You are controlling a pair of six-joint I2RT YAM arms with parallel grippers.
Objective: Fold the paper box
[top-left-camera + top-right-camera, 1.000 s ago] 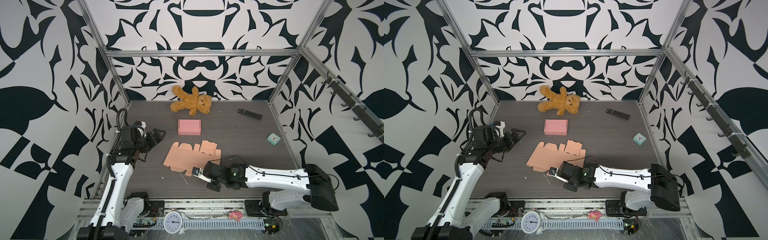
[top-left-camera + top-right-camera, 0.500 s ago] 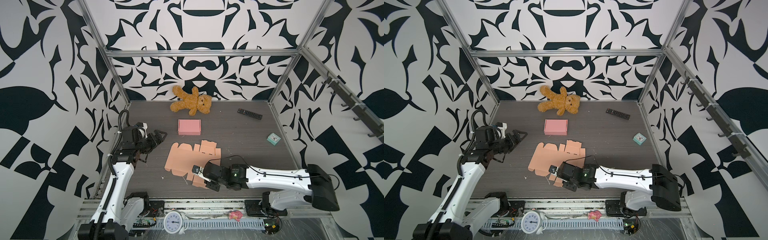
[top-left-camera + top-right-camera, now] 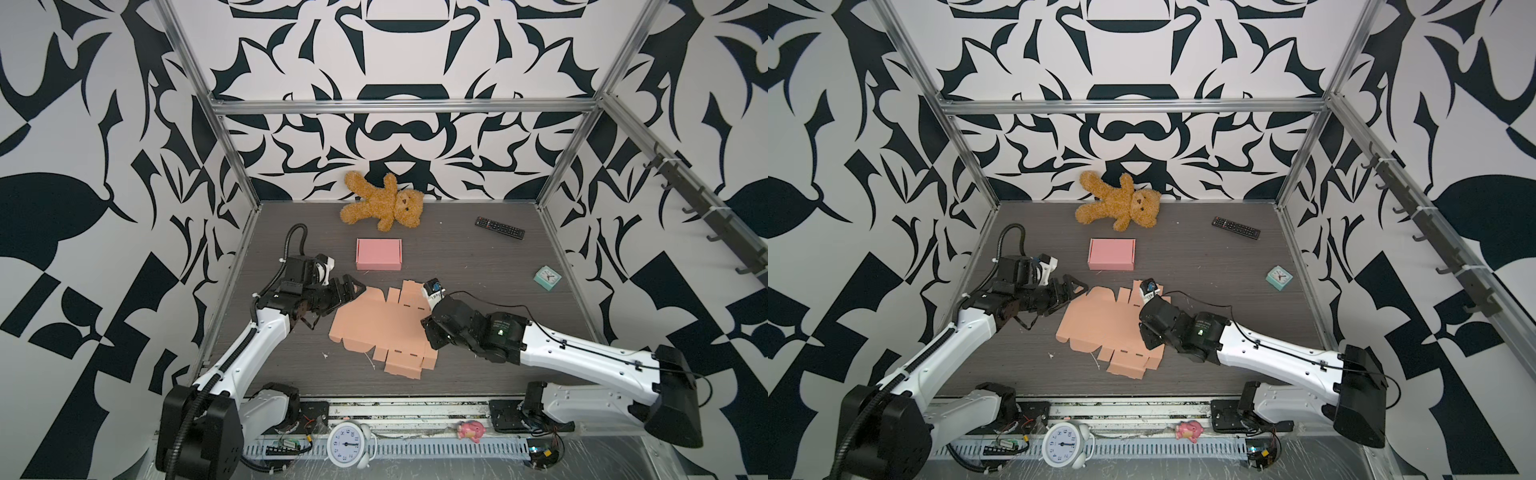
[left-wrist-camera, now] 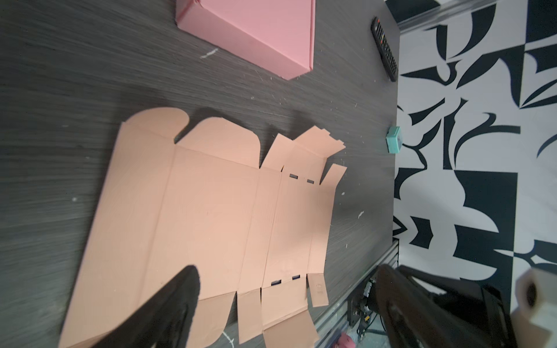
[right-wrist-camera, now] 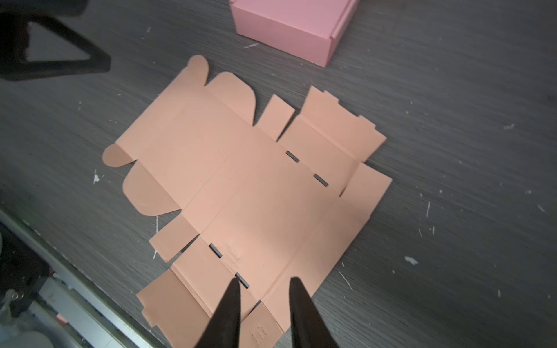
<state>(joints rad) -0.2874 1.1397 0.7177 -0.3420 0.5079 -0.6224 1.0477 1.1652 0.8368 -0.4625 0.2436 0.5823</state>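
Two grippers flank the flat peach box blank (image 3: 374,324), which lies unfolded on the dark wood-grain table (image 3: 478,266) at lower centre in both top views. No panel is raised yet, so the folding proper looks not yet begun.

The left gripper (image 3: 351,289) sits just off the blank's upper-left corner with its jaws spread wide and nothing in them. It seems placed to take or pin the rounded lid flaps there. The right gripper (image 5: 265,283) hangs over the opposite end, close to the slotted crease. Its fingers (image 5: 233,301) stand a narrow gap apart, with only flat cardboard showing between them, so it grips nothing. One arm at each end probably lets one hold the sheet down while the other lifts a wall.

The blank's long axis runs across the frame, from the left down slightly to the right. Its rounded lid end points toward the left arm and its slotted end toward the right arm. A closed pink box (image 3: 378,253) stands just above it, apart.
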